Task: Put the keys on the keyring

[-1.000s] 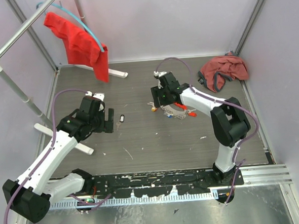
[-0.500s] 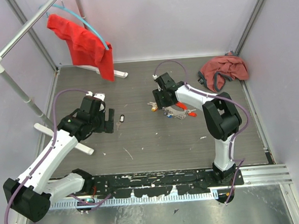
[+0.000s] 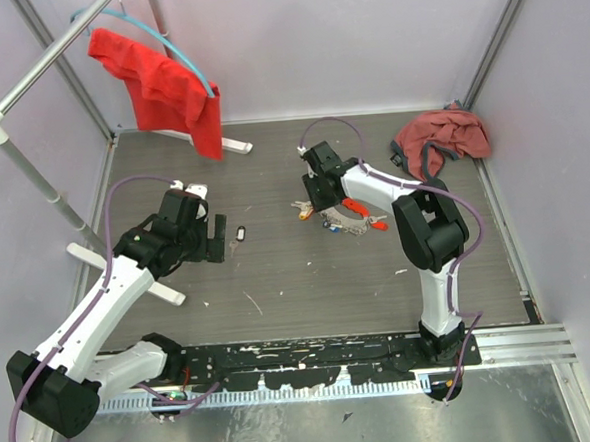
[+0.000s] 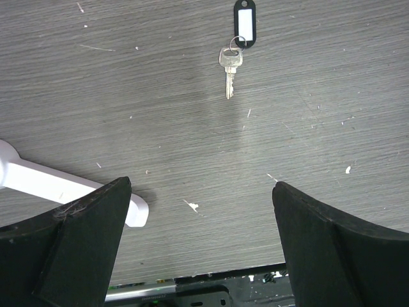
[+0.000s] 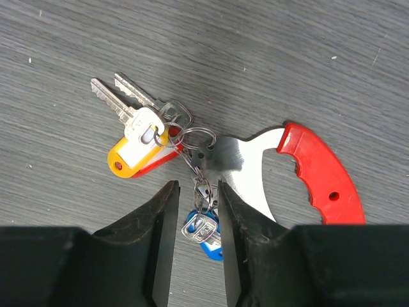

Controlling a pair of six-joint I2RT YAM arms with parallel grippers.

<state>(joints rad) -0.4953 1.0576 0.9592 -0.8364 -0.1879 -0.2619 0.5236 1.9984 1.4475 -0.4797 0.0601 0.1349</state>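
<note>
In the right wrist view two silvery keys (image 5: 124, 99) with a yellow tag (image 5: 137, 147) hang on the keyring (image 5: 199, 135), a thin wire loop. A short chain joins it to a flat metal tool with a red handle (image 5: 319, 176). My right gripper (image 5: 198, 204) stands low over the bunch, its jaws narrowed round a small ring and a blue-tagged key (image 5: 203, 229). The right finger touches the ring and the left finger stands slightly apart. My left gripper (image 4: 201, 217) is wide open above bare table. A single key (image 4: 230, 64) on a black-framed tag (image 4: 243, 25) lies ahead of it.
A red cloth (image 3: 161, 84) hangs on a hanger from the white rack (image 3: 31, 167) at the back left. The rack's foot (image 3: 128, 276) lies beside my left arm. A crumpled pink-red cloth (image 3: 440, 140) sits in the back right corner.
My right gripper has shifted slightly left over the bunch and its jaws have narrowed round the blue-tagged key. The hanging red cloth has swung a little. The left arm has stayed put.
</note>
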